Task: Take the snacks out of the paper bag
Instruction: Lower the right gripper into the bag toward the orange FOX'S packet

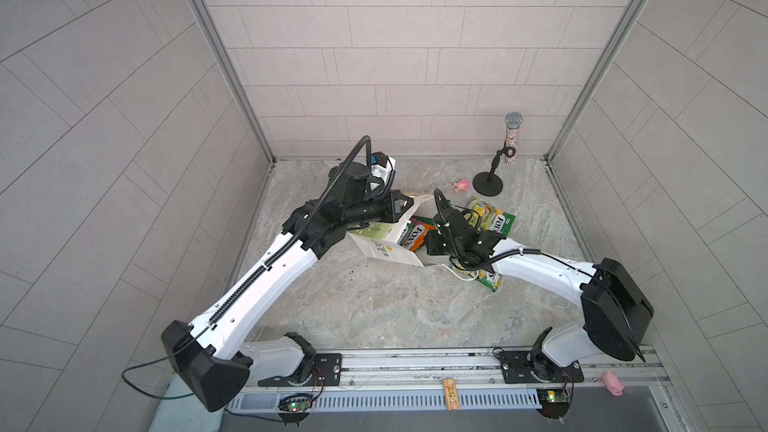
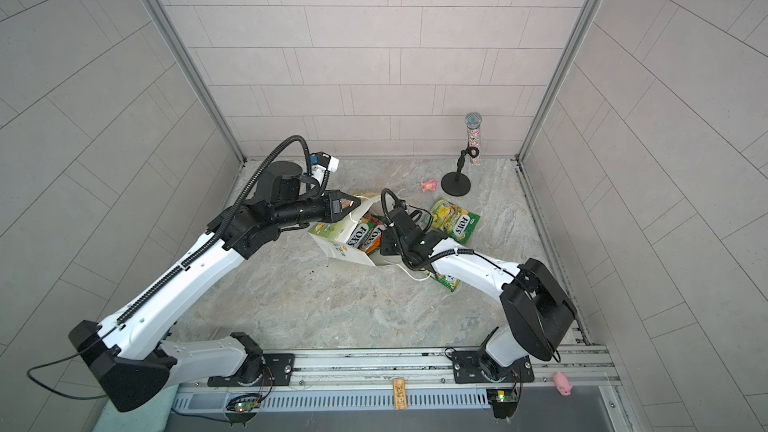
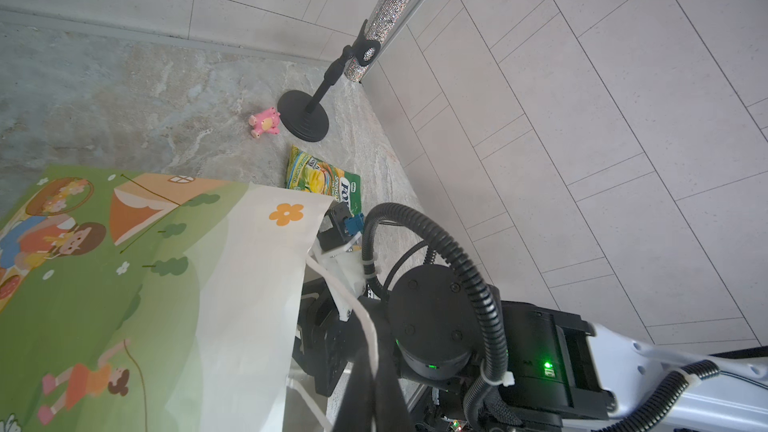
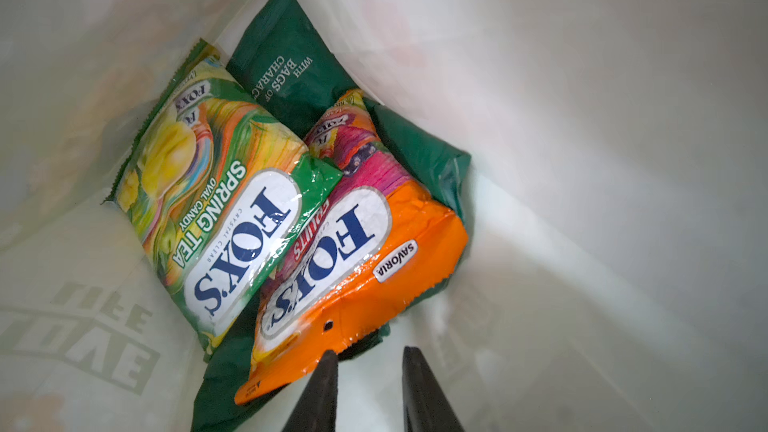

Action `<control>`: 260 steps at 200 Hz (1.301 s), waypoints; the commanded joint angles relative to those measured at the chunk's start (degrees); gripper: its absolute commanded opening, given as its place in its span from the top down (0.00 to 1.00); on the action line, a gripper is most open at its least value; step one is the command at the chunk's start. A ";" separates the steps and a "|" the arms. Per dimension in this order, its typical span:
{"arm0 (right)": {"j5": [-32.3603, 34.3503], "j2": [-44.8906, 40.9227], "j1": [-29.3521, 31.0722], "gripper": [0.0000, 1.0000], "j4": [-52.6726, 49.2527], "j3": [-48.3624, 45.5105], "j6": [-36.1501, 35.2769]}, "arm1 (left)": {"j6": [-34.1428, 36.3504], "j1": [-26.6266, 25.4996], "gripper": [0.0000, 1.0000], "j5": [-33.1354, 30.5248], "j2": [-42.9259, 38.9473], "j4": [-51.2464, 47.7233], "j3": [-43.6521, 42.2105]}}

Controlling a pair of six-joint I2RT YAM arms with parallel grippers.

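In both top views the tall white paper bag [image 1: 386,253] leans, mouth open. Left wrist view: the left gripper [image 3: 368,384] is pinched tight on its white cord handle [image 3: 357,315]. Right wrist view: the right gripper [image 4: 368,353] is inside the bag, fingers narrowly parted and empty. It should straddle the near edge of the glossy orange-red packet [image 4: 357,305] before closing.

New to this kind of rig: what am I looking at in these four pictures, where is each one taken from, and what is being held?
Two robot arms with two-finger grippers work on a stone-patterned table. Both top views look down from overhead; the other two come from a camera on each wrist. The left gripper is shut on the cord handle of the paper bag. The right gripper reaches inside the bag, jaws open, holding nothing yet. In there lie an orange packet, a yellow-green FOX'S packet and a dark green bag. Two more FOX'S packets lie outside; a pink toy and a microphone stand are farther back.
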 commanded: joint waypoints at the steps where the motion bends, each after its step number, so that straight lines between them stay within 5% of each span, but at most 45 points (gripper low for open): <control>1: 2.21 1.12 0.22 0.71 0.00 2.00 2.12 | 0.30 0.13 1.00 0.72 -0.16 1.30 -0.35; 173: 1.73 7.83 0.00 0.70 -0.14 5.90 5.03 | 0.31 0.13 1.00 1.34 0.19 1.29 0.07; 260: 3.48 5.27 -0.29 0.52 -0.05 3.94 6.93 | 0.39 0.13 1.00 1.07 -0.18 1.10 -0.30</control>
